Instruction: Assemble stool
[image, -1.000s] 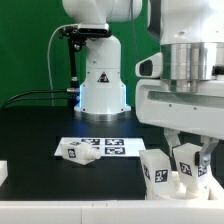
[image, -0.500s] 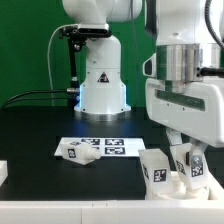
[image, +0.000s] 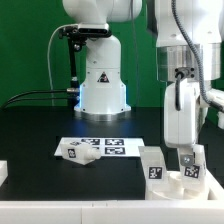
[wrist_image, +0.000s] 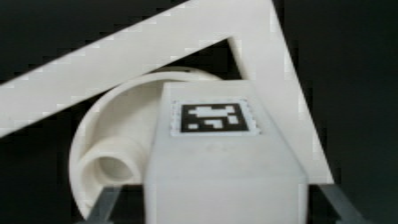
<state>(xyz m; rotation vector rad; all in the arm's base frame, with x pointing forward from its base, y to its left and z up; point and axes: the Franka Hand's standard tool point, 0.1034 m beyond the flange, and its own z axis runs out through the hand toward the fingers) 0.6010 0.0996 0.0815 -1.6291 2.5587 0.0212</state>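
The stool's round white seat (image: 171, 186) lies at the front on the exterior view's right. Two tagged white legs stand upright on it. My gripper (image: 188, 160) comes down from above and is shut on the right-hand leg (image: 190, 166); the other leg (image: 153, 166) stands free beside it. In the wrist view the held leg (wrist_image: 214, 118) fills the middle with its tag facing the camera. My gripper (wrist_image: 222, 205) has a grey fingertip (wrist_image: 112, 200) pressed to each side of it. The curved seat (wrist_image: 121, 125) shows behind the leg.
A third white leg (image: 78, 152) lies on its side on the marker board (image: 112, 147) in the middle of the black table. The arm's white base (image: 102, 85) stands behind it. A small white block (image: 3, 172) sits at the left edge. White angled bars (wrist_image: 160, 55) show beyond the seat in the wrist view.
The hand has turned about its upright axis while staying on the right-hand leg: its broad face showed before, its narrow side shows now. The loose leg has not moved, but the other standing leg has turned slightly.
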